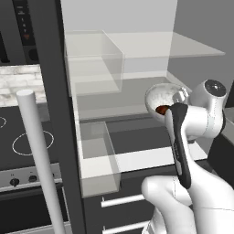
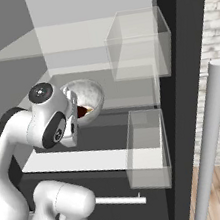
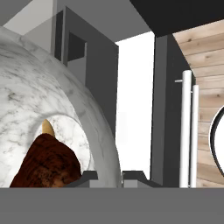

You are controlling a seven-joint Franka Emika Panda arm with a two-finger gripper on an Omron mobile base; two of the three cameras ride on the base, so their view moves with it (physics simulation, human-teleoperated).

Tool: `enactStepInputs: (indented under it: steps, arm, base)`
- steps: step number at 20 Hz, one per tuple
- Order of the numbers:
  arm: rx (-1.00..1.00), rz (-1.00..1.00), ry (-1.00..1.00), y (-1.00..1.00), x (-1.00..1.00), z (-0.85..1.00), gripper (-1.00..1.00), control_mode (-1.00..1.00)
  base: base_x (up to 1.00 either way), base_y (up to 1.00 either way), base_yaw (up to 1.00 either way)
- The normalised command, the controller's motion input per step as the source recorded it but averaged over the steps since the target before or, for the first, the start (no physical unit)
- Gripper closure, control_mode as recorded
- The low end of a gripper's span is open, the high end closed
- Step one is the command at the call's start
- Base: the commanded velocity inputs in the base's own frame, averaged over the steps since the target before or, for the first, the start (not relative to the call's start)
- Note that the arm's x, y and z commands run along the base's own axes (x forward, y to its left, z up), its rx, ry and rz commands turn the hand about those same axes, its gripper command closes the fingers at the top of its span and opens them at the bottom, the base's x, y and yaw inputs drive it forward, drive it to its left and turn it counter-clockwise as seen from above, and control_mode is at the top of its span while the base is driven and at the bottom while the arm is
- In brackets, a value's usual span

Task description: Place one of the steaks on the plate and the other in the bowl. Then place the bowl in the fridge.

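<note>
My gripper [image 3: 111, 178] is shut on the rim of the mottled whitish-grey bowl [image 3: 48, 100]. It holds the bowl tilted inside the open fridge [image 1: 137, 89], just above a dark shelf. The dark brown steak [image 3: 46, 164] lies in the bowl's bottom. From the left base the bowl [image 1: 161, 97] and steak [image 1: 160, 109] appear just left of the hand [image 1: 179, 103]. From the right base the bowl [image 2: 88, 96] with the steak [image 2: 84, 109] sits right of the wrist. The red steak and the plate are out of view.
Clear door bins [image 1: 98, 155] [image 2: 148, 143] hang on the fridge's door side, with a glass shelf [image 2: 70, 40] above the bowl. Drawers with silver handles [image 1: 121, 200] lie below. A long silver bar handle [image 1: 39, 155] stands in front. A black stove top [image 1: 27, 141] is at left.
</note>
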Motion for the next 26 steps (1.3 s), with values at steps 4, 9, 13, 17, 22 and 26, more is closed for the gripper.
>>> enactStepInputs:
  steps: [4, 9, 13, 17, 22, 26]
  arm:
    - [0.04, -0.05, 0.0, 0.0, 0.48, 0.03, 1.0, -1.0]
    - [0.01, 0.0, 0.0, 0.0, 0.7, -0.03, 1.0, -1.0]
    - [0.02, 0.0, -0.03, 0.0, 0.76, -0.01, 1.0, -1.0]
    - [0.0, 0.0, -0.03, 0.0, 0.64, -0.13, 1.0, -1.0]
    - [0.0, 0.0, -0.01, 0.0, 0.6, -0.19, 1.0, -1.0]
    - [0.0, 0.0, -0.01, 0.0, 0.53, -0.09, 1.0, -1.0]
  base:
    - [0.0, 0.0, 0.0]
    - [0.0, 0.0, 0.0]
    - [0.0, 0.0, 0.0]
    - [0.0, 0.0, 0.0]
    - [0.0, 0.0, 0.0]
    - [0.0, 0.0, 0.0]
